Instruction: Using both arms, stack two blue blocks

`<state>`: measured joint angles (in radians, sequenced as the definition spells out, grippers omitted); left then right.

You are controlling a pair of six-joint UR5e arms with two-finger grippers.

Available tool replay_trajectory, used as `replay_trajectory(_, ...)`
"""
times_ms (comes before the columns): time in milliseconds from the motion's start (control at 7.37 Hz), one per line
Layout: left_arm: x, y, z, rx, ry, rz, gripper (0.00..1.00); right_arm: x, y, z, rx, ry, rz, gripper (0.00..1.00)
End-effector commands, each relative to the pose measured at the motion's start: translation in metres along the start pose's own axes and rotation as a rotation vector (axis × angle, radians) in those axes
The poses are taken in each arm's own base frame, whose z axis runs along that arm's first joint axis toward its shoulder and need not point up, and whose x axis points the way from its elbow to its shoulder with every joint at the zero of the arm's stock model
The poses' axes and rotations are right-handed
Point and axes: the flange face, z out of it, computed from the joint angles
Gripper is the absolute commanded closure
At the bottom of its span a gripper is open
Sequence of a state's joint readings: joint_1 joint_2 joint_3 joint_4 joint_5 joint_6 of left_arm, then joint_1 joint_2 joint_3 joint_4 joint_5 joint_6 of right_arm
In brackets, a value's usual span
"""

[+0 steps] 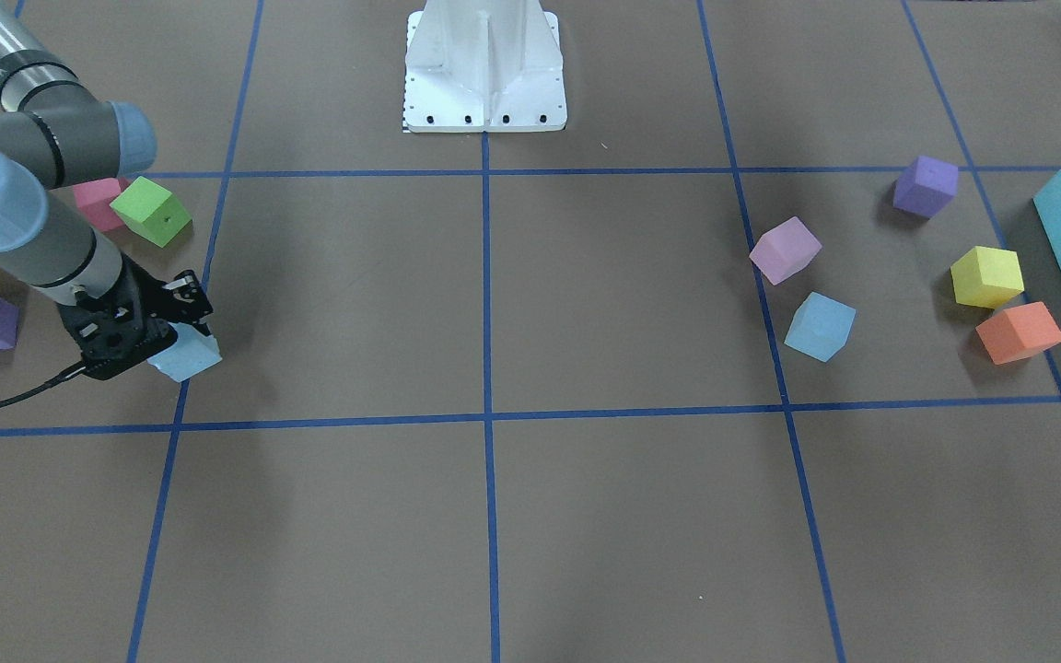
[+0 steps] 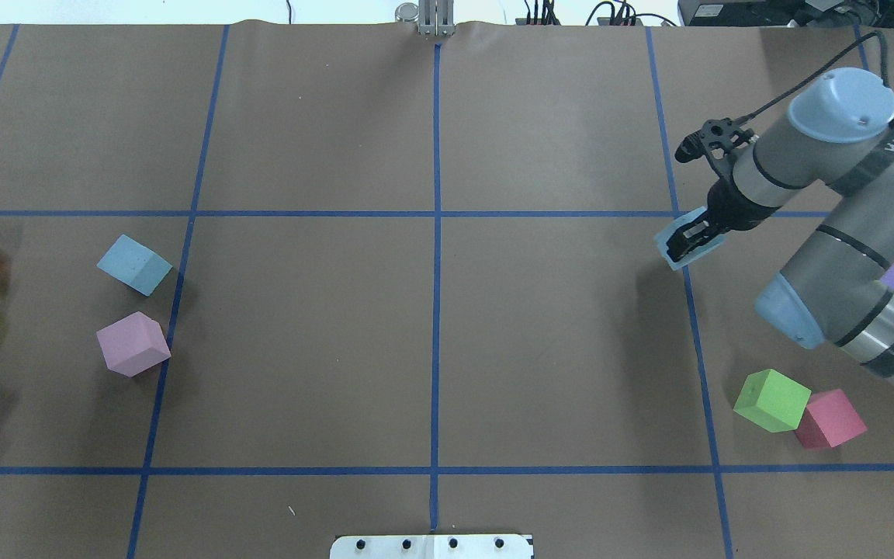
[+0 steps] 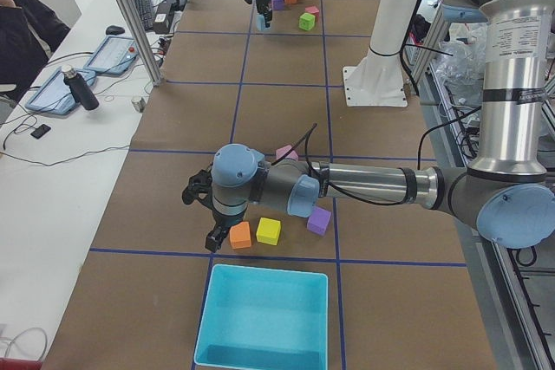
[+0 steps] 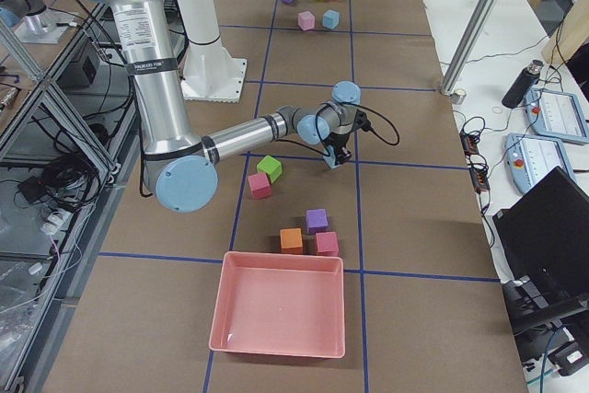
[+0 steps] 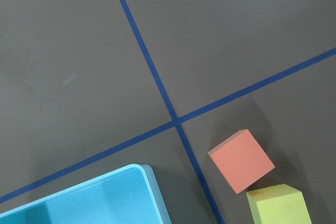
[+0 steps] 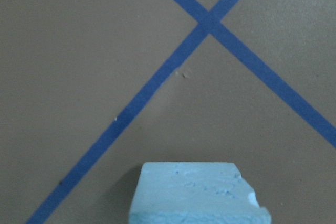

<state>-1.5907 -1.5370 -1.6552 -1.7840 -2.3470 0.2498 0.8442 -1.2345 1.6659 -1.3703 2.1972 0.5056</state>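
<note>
Blue block (image 1: pixel 190 356) is being squeezed by the right gripper (image 2: pixel 684 241) for carrying to the other blue block (image 2: pixel 134 265). The left gripper (image 3: pixel 214 238) is empty; I cannot tell whether it is open.

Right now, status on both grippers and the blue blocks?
Right gripper shut on one blue block. Left gripper by the orange cube, open or shut unclear. Second blue block free, lilac cube beside it, apart. Nothing stacked.
</note>
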Motion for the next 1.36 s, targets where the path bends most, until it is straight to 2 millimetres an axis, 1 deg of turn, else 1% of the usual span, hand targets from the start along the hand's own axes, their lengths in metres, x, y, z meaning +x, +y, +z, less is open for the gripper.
replay_trajectory(0,0.000,0.000,0.000,-0.001,0.000,-0.001,0.02,-0.134,-0.030,0.010,0.031,-0.009,0.251,1.00)
replay_trajectory(136,0.000,0.000,0.000,-0.001,0.000,-0.001,0.02,-0.195,-0.035,0.017,0.059,0.025,0.337,1.00)
replay_trajectory(271,0.000,0.000,0.000,-0.001,0.000,-0.001,0.02,-0.260,-0.048,0.026,0.078,0.078,0.422,1.00)
replay_trajectory(407,0.000,0.000,0.000,-0.001,0.000,-0.001,0.02,-0.309,-0.066,0.038,0.083,0.096,0.498,1.00)
replay_trajectory(543,0.000,-0.001,0.000,0.000,0.000,0.000,0.02,-0.344,-0.069,0.054,0.076,0.110,0.516,1.00)
replay_trajectory(679,0.000,-0.001,0.000,0.000,0.000,0.000,0.02,-0.358,-0.065,0.061,0.082,0.119,0.502,1.00)
replay_trajectory(814,0.000,-0.001,0.001,0.000,0.002,0.001,0.02,-0.360,-0.063,0.064,0.080,0.120,0.496,1.00)
replay_trajectory(950,0.000,-0.001,0.001,0.000,0.002,0.001,0.02,-0.357,-0.062,0.067,0.075,0.123,0.481,0.95)
replay_trajectory(1221,0.000,-0.001,0.001,-0.001,0.001,0.001,0.02,-0.351,-0.065,0.066,0.075,0.129,0.418,0.84)
